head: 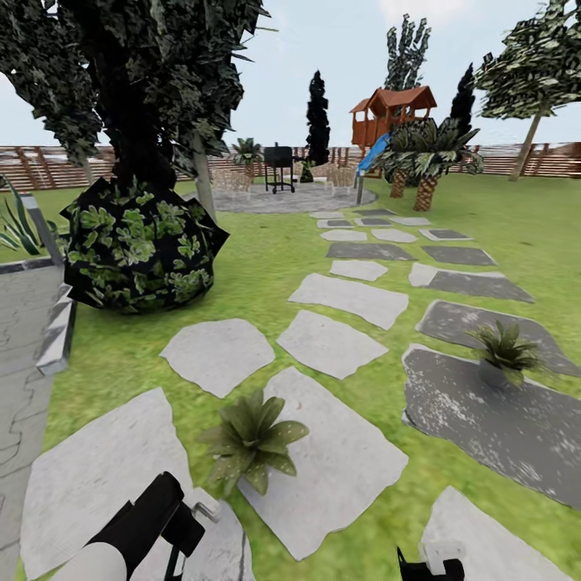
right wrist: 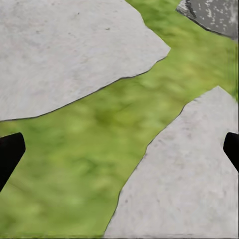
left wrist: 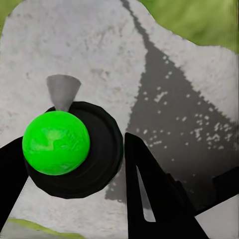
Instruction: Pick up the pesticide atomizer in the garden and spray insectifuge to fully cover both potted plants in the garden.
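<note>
Two potted plants stand on stepping stones in the garden: one rosette [head: 250,440] on a pale stone just ahead of my left arm, the other [head: 507,351] on a dark stone at the right. My left gripper [head: 173,520] is low at the left, shut on the pesticide atomizer. In the left wrist view the atomizer [left wrist: 56,142] appears end-on as a green dome on a dark round body, between the black fingers [left wrist: 149,189]. My right gripper [right wrist: 122,144] hangs open over grass and stone, empty.
A round dark leafy bush [head: 141,246] and a big tree stand at the left. A grey paved edge [head: 32,323] runs along the far left. Stepping stones [head: 347,298] lead to a patio with a grill [head: 279,165], a playhouse [head: 391,113] and a brown fence [head: 532,157].
</note>
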Controlling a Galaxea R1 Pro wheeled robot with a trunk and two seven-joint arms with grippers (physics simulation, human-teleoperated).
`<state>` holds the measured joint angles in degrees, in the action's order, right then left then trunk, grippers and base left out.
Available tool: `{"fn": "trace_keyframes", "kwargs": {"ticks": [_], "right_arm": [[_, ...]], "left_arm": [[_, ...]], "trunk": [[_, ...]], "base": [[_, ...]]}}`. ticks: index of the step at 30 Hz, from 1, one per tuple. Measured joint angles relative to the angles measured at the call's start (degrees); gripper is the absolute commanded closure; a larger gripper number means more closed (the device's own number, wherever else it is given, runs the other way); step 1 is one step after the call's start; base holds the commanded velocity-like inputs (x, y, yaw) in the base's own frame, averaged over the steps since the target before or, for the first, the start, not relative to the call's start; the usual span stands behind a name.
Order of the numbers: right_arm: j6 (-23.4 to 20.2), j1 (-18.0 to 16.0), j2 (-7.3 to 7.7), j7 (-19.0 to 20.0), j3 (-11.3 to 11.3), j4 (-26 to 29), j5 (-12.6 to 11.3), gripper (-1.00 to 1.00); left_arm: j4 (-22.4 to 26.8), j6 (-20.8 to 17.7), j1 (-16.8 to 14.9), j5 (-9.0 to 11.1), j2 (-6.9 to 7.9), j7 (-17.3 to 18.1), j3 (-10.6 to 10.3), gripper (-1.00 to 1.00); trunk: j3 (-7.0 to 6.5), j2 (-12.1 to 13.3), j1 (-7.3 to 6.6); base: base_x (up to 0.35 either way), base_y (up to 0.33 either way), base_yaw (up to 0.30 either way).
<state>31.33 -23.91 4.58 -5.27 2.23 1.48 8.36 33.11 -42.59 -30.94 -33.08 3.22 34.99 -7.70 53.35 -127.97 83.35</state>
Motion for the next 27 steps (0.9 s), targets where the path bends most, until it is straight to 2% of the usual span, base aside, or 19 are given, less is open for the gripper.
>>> {"fn": "trace_keyframes", "kwargs": {"ticks": [7,8,11,13,27], "right_arm": [[0.00,-0.03,-0.13,0.00,0.00,-0.02,0.00,-1.00],[0.00,-0.04,-0.19,0.00,0.00,-0.02,0.00,-1.00],[0.00,-0.05,-0.26,0.00,0.00,-0.02,0.00,-1.00],[-0.02,-0.04,-0.27,0.02,0.01,-0.01,0.00,-1.00],[-0.03,-0.03,-0.19,-0.17,0.01,0.01,0.00,-1.00]], "left_arm": [[0.69,-0.51,-0.63,0.20,0.36,0.17,-0.01,1.00],[0.70,-0.56,-0.71,0.22,0.40,0.20,0.37,1.00],[0.71,-0.49,-0.77,0.24,0.41,0.28,3.38,1.00],[0.73,-0.45,-0.73,0.27,0.33,0.31,4.39,1.00],[0.73,-0.33,-0.60,0.28,0.08,0.32,4.58,1.00]], "trunk": [[0.00,0.00,-0.01],[0.00,0.00,-0.01],[0.00,0.00,-0.01],[0.00,0.00,-0.01],[0.00,0.00,-0.02]], "base": [[-0.005,0.000,-0.022],[0.000,0.000,0.000],[0.000,0.042,0.000],[0.000,0.242,0.000],[0.019,0.299,0.000]]}}
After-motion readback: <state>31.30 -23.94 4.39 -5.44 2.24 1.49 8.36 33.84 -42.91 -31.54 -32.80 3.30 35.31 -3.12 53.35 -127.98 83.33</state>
